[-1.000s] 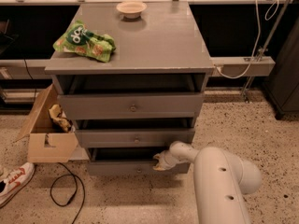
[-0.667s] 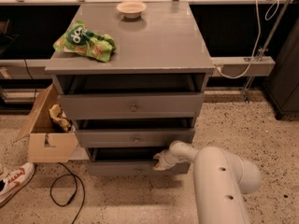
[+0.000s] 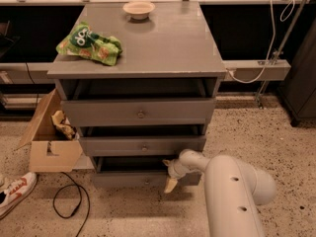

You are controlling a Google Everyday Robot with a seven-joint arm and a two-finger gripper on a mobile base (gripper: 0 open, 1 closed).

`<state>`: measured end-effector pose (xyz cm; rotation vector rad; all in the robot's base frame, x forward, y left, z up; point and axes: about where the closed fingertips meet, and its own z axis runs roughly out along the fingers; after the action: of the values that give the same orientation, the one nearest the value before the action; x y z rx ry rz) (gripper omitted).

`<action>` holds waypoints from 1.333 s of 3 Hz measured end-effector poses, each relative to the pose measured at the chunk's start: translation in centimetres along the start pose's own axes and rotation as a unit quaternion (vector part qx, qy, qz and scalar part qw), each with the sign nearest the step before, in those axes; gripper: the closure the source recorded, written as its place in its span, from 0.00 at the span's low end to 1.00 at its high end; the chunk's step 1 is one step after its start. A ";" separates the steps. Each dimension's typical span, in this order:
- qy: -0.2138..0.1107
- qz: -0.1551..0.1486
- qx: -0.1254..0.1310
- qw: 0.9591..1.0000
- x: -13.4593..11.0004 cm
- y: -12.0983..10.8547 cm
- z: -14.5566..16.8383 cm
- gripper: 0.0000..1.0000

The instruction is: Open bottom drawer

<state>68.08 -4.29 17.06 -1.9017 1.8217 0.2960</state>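
Observation:
A grey cabinet (image 3: 148, 48) has three drawers, all pulled out a little. The bottom drawer (image 3: 128, 179) is the lowest and narrowest front, with a small round knob (image 3: 146, 181) and a dark gap above it. My gripper (image 3: 169, 174) is at the right part of that drawer's front, at its top edge, right of the knob. One pale finger (image 3: 170, 184) points down in front of the panel. My white arm (image 3: 232, 191) reaches in from the lower right.
A green snack bag (image 3: 90, 44) and a small bowl (image 3: 138, 9) lie on the cabinet top. An open cardboard box (image 3: 49, 142) stands left of the cabinet. A shoe (image 3: 15, 191) and a black cable (image 3: 69, 201) lie on the speckled floor at the left.

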 end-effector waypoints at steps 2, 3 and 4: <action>-0.006 0.002 -0.025 1.000 0.0 0.7 0.2 0.00; 0.004 0.016 -0.068 0.998 0.5 3.3 -0.1 0.03; 0.020 0.032 -0.096 0.995 1.0 5.7 0.2 0.26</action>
<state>62.64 -5.01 15.32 -1.9906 1.9448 0.4750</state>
